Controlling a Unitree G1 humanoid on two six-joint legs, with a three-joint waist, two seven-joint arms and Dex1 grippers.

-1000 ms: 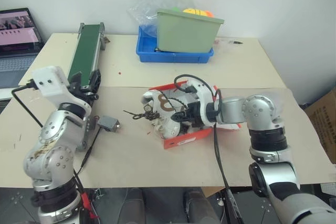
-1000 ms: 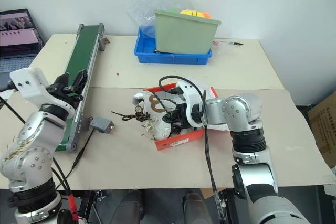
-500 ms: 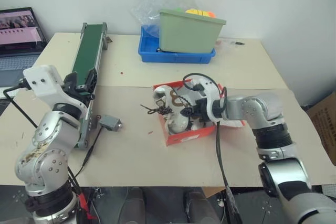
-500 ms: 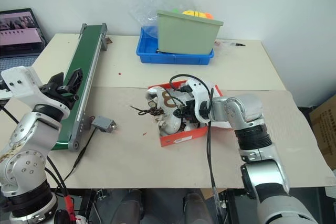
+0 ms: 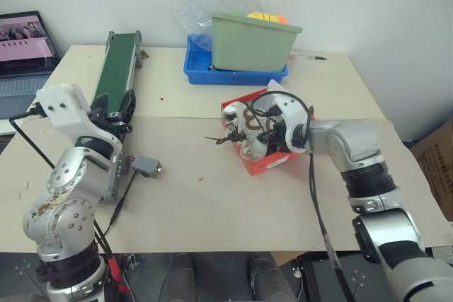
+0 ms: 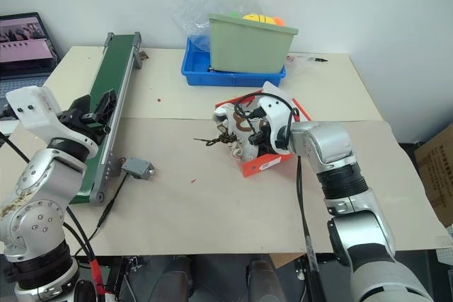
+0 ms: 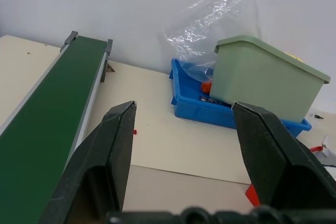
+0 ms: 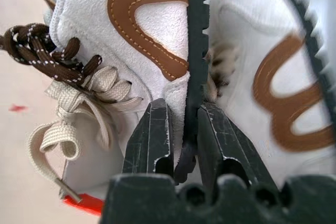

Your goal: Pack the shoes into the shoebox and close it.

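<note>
The red-orange shoebox (image 5: 273, 163) sits right of the table's middle, turned at an angle. Both off-white shoes (image 5: 241, 124) with brown trim lie in it, and dark brown laces (image 5: 223, 138) trail out over its left edge. My right gripper (image 5: 269, 135) reaches down into the box. In the right wrist view it (image 8: 184, 109) is shut on the dark sole edge of a shoe (image 8: 157, 19), between the two shoes. My left gripper (image 5: 115, 107) is raised over the table's left side, open and holding nothing, its fingers (image 7: 119, 145) wide apart.
A green conveyor belt (image 5: 117, 68) runs along the left. At the back stands a blue tray (image 5: 237, 74) with a pale green bin (image 5: 255, 40) and a plastic bag. A small grey box (image 5: 146, 166) with a cable lies left of centre. A laptop (image 5: 25, 47) is far left.
My right gripper has shifted right and away, and the shoebox with the shoes has slid and turned with it. The left arm has stayed put.
</note>
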